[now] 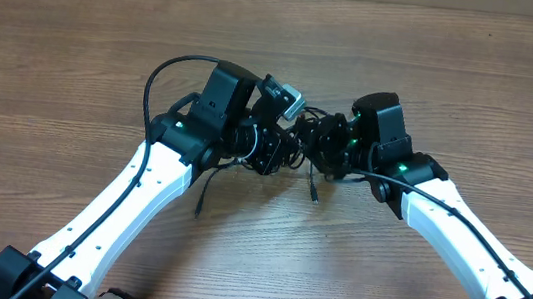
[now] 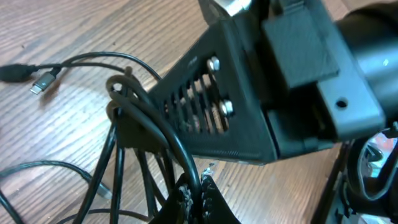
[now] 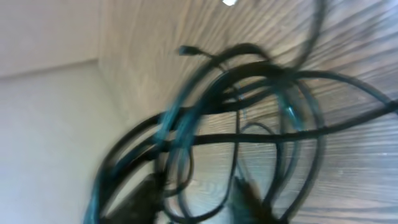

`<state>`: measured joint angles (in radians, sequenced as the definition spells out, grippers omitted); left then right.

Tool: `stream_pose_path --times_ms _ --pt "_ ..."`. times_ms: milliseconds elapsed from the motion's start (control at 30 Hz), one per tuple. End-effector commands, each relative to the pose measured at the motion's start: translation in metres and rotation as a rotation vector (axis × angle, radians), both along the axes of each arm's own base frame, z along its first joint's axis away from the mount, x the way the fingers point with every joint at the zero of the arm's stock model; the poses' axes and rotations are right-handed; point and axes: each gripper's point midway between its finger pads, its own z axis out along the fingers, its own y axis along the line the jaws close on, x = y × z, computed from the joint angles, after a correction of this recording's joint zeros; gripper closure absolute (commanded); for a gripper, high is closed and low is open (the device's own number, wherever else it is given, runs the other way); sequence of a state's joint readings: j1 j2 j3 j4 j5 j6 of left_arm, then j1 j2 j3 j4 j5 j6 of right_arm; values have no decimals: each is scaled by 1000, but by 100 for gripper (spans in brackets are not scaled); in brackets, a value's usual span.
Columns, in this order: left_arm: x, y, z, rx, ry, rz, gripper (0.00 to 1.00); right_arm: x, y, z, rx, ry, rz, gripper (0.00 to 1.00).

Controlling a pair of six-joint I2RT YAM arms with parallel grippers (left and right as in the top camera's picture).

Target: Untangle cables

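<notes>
The left gripper [image 2: 194, 200] is pinching the tangled cables [image 2: 154, 127] tight near the table's [image 1: 77, 47] centre. The right gripper [image 1: 325, 146] is sitting at their 3 o'clock; its jaws are partly open and closing.

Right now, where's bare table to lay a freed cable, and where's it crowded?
Free: the far table strip beyond the left gripper and right gripper, and the near wedge between the left arm and right arm. Crowded: the centre, where the cables bunch between the grippers.
</notes>
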<state>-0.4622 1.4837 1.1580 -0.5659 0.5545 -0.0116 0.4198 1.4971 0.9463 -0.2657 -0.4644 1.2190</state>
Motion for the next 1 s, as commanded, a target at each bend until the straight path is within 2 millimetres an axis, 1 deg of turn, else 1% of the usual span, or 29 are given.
stream_pose_path --times_ms 0,33,67,200,300,467,500,533,600,700,800,833,900,967 --pt "-4 -7 14 -45 -13 -39 95 6 3 5 -16 -62 18 87" --pt "-4 -7 14 -46 -9 -36 96 9 0 4 -41 -84 15 94" --pt "-4 -7 14 -46 -7 -34 96 11 -2 3 -59 -102 18 96" --pt "2 0 14 -47 -6 -8 96 13 -14 -2 -107 -118 30 96" --pt "13 14 14 -54 12 54 96 13 -29 -10 -131 -81 10 96" --pt "34 46 13 -71 59 194 96 19 -41 -7 -167 -180 102 96" --pt "37 51 13 -74 64 211 96 19 -42 -5 -157 -193 118 96" --pt "39 58 13 -75 73 233 96 19 -41 1 -122 -222 154 96" --pt "39 58 12 -73 78 234 96 20 -38 9 -88 -264 193 96" --pt "38 55 10 -62 74 231 96 19 -35 13 -77 -292 227 96" --pt "43 62 4 -18 60 267 96 18 -38 17 -84 -358 282 96" --pt "44 64 3 -6 58 278 96 20 -43 21 -88 -387 292 96" --pt "44 66 0 3 63 284 96 26 -60 30 -94 -438 284 96" --pt "42 66 -1 12 69 278 96 35 -89 42 -93 -472 225 96"
